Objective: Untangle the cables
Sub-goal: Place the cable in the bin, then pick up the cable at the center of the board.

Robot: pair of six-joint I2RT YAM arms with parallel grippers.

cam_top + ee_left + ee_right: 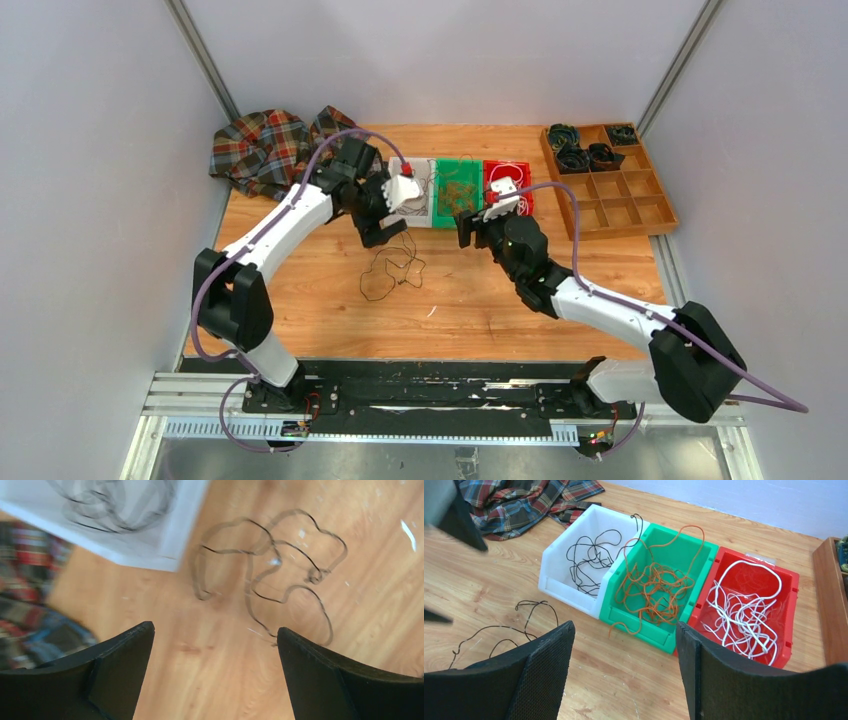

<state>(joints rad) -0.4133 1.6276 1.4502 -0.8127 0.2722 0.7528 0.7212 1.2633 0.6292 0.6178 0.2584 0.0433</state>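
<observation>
Cable (315,575) lies loose just beyond spread left hand (214,628).

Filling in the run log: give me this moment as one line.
left gripper: open, empty | right gripper: open, empty | black cable: loose on table, near white bin
</observation>
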